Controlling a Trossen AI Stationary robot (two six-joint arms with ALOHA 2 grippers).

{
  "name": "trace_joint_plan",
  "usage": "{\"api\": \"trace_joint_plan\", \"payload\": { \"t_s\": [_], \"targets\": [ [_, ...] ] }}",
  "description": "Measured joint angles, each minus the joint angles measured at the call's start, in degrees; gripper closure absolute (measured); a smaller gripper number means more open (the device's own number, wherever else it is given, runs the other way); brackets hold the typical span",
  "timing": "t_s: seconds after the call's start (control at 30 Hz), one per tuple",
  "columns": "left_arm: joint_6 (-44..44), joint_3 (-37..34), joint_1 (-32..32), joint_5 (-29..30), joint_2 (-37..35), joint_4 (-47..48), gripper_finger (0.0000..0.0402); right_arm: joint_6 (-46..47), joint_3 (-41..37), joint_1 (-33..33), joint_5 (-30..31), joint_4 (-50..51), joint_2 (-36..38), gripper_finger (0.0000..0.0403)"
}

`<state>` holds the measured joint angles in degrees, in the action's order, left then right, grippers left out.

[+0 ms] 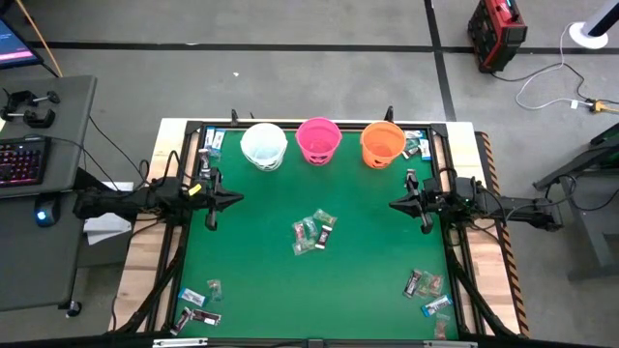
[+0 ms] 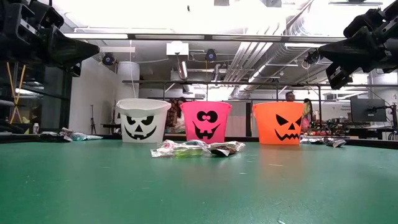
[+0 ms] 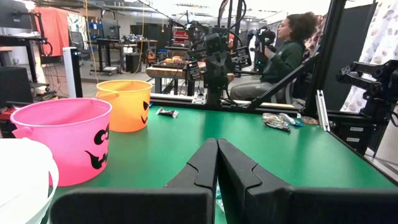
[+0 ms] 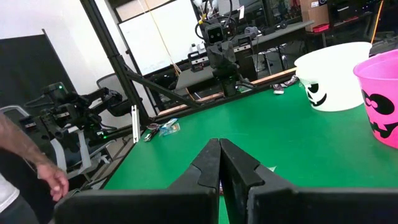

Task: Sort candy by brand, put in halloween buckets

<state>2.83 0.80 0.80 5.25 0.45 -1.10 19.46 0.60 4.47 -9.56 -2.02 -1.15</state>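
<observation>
Green bench (image 1: pixel 261 271): buckets (image 1: pixel 318 140) line the top edge, candy (image 1: pixel 313 233) heaps at frame centre. My left tool (image 1: pixel 215 198) and right tool (image 1: pixel 418 201) hover closed, empty. I should open over one wrapper, not the pile.

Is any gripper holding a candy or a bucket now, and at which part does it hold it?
Nothing is held. The left gripper and the right gripper are both shut on nothing, above the green table.

I've got white (image 1: pixel 263 146), pink (image 1: pixel 318 139) and orange (image 1: pixel 382 143) plastic pails upright at 12 o'clock; small wrapped candies (image 1: pixel 313 232) clustered mid-mat, more at 5 and 7.
</observation>
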Motion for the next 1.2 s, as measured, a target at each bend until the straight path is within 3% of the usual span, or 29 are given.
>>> {"api": "trace_joint_plan", "payload": {
  "t_s": [0.7,0.77,0.9,1.0,1.1,1.2],
  "targets": [
    [0.00,0.01,-0.01,-0.02,0.02,0.02,0.0401,0.42,0.01,-0.01,1.40,-0.75,-0.02,0.0402],
    [0.00,0.02,0.00,0.01,0.02,0.01,0.0401,6.66,0.01,0.00,7.84,-6.89,-0.09,0.0402],
    [0.00,0.00,0.00,0.00,0.00,0.00,0.0401,26.42,0.07,0.02,35.07,-25.33,0.02,0.0402],
    [0.00,0.00,0.00,0.00,0.00,0.01,0.0401,28.73,0.04,0.04,51.41,-27.15,-0.04,0.0402],
    [0.00,0.00,-0.02,-0.02,0.00,0.00,0.0401,30.96,0.18,0.04,54.81,-27.50,-0.75,0.0402],
    [0.00,0.02,0.00,0.00,0.02,-0.01,0.0401,29.98,4.04,0.04,51.20,-26.96,-3.35,0.0402]
  ]
}}
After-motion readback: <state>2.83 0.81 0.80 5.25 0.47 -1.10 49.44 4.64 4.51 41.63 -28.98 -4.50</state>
